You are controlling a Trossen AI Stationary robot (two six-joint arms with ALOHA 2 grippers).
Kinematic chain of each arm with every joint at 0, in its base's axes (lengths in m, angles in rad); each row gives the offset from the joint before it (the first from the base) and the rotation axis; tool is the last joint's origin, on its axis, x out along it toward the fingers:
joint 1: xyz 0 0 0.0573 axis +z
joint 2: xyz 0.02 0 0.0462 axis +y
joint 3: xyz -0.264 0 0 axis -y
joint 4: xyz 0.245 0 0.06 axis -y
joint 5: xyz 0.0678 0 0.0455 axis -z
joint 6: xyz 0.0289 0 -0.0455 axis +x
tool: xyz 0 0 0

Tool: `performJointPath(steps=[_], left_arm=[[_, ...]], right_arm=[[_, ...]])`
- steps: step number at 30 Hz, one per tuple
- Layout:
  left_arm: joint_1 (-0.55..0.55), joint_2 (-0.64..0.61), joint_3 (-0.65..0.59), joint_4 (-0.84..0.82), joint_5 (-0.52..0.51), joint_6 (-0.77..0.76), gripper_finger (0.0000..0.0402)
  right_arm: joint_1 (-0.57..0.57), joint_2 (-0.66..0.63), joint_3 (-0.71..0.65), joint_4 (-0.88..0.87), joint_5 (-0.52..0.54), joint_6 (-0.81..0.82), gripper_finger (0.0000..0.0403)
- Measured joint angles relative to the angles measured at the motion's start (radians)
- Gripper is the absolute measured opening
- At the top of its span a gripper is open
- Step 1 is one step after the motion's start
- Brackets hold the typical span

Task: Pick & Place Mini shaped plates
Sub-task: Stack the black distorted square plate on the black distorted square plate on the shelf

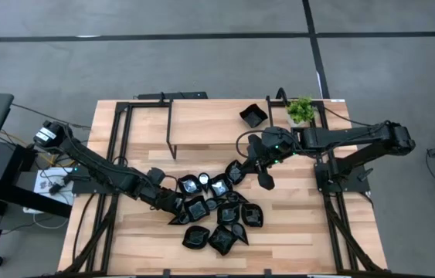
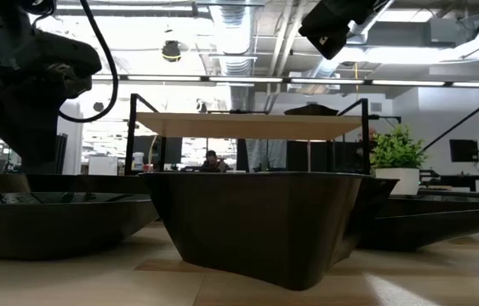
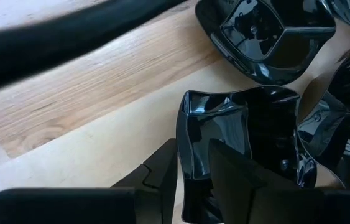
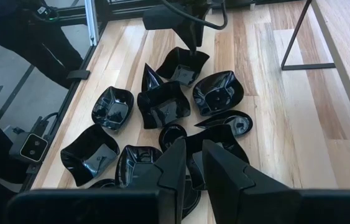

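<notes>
- Progress, as I judge it: barely started. One black plate (image 1: 253,116) sits alone on the raised shelf (image 1: 217,123) at the far side of the tabletop (image 1: 294,232), near the small potted plant (image 1: 301,110). I take that as the only one placed.
- Remaining: the pile of mini plates (image 1: 213,212) lies clustered at the centre of the tabletop, toward the near edge, many touching or overlapping. I count roughly a dozen, of mixed shapes.
- Left arm: it reaches in low from the left, and the left tool (image 3: 192,177) is down at the left edge of the pile. In its wrist view the fingers straddle the rim of a square plate (image 3: 237,134), one finger outside the wall and one inside. I read this as not yet a grip on that rim, with the plate not yet lifted.
- Right arm: it extends from the right, raised above the right side of the pile. The right tool (image 4: 193,163) is narrowly parted, and I see nothing between its fingers.
- Low view: partly blocked by a plate close to the lens; the shelf and the potted plant are still visible.
</notes>
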Motion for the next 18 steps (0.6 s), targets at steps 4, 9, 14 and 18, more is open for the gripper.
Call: performJointPath(steps=[4,9,14,18], left_arm=[[0.000,0.000,-0.015,-0.001,0.002,0.000,0.0092],[-0.001,0.000,-0.031,0.029,0.011,-0.016,0.0092],[0.000,0.000,-0.045,0.063,0.011,-0.016,0.0092],[-0.001,0.000,-0.056,0.076,0.012,-0.023,0.0092]], right_arm=[[0.000,0.000,0.000,0.000,0.000,0.000,0.0050],[0.000,0.000,0.000,0.000,0.000,0.000,0.0050],[0.000,0.000,0.000,0.000,0.000,0.000,0.0050],[0.000,0.000,0.000,0.000,0.000,0.000,0.0050]])
